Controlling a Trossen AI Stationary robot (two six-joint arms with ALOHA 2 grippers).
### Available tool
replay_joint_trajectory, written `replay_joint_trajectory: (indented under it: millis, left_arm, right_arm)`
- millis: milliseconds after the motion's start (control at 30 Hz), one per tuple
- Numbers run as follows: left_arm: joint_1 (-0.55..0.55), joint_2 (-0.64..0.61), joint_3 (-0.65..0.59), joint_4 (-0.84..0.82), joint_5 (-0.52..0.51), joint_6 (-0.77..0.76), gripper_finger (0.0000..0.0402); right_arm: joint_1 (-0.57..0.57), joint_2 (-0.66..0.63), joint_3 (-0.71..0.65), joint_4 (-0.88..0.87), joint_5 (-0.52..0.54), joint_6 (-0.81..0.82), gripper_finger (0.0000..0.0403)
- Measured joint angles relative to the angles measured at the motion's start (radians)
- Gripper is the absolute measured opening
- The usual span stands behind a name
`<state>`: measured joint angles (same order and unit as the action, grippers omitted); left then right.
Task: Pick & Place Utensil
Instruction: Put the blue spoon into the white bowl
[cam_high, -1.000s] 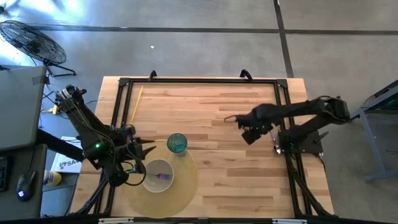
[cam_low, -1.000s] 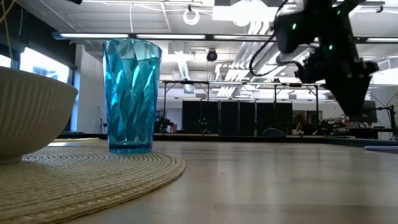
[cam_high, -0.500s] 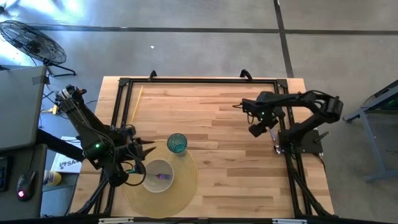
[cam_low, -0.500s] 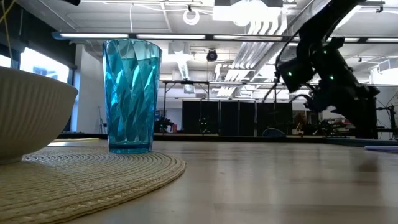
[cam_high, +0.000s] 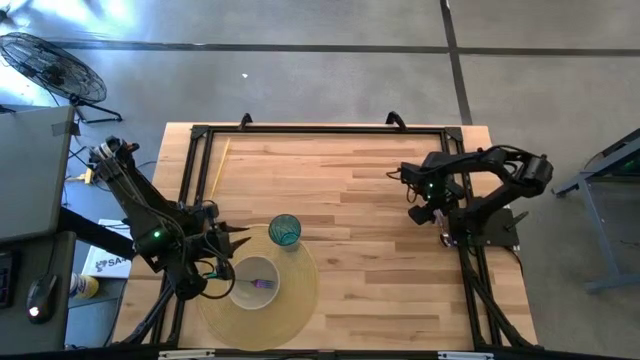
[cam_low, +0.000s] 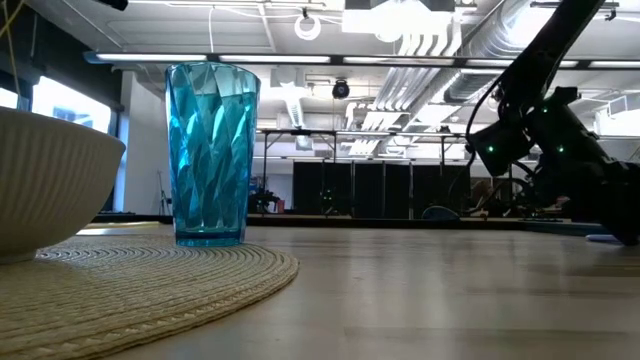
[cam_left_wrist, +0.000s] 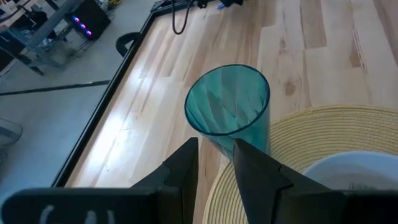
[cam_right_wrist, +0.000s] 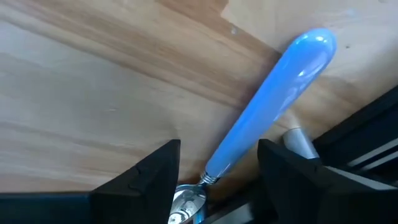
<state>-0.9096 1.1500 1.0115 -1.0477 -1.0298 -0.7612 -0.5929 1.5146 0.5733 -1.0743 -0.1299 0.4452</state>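
The right gripper (cam_right_wrist: 217, 177) was seen at the right edge of the wooden surface (cam_high: 340, 190) in the high view, beside the black frame rail (cam_high: 455, 180). In the right wrist view its two dark fingers (cam_right_wrist: 146, 174) were spread apart, and a utensil with a light blue handle (cam_right_wrist: 273, 99) lay flat on the wood between them, touched by neither. The handle ran from the gap between the fingers toward the upper right of that frame, its rounded end well past the fingertips; the metal neck sat low in the gap, and the head was cut off by the frame edge. The left gripper (cam_left_wrist: 214, 165) was held at the lower left of the high view, its fingers (cam_left_wrist: 252, 171) parted a little with nothing between them, pointing at a blue tumbler (cam_high: 285, 230) standing upright on the edge of a round woven mat (cam_high: 295, 300). A white bowl (cam_high: 256, 283) on the mat held a purple fork (cam_high: 262, 284).
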Motion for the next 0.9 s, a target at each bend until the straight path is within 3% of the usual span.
replay_joint_trajectory:
  millis: [667, 900]
  left_arm:
    - [0.0, 0.0, 0.0, 0.0, 0.019, -0.005, 0.0097]
    - [0.0, 0.0, -0.031, 0.001, 0.028, -0.007, 0.0097]
  right_arm:
    - [-0.007, 0.002, -0.001, 0.076, -0.089, 0.031, 0.0079]
    - [0.076, 0.003, 0.031, 0.081, -0.063, 0.07, 0.0049]
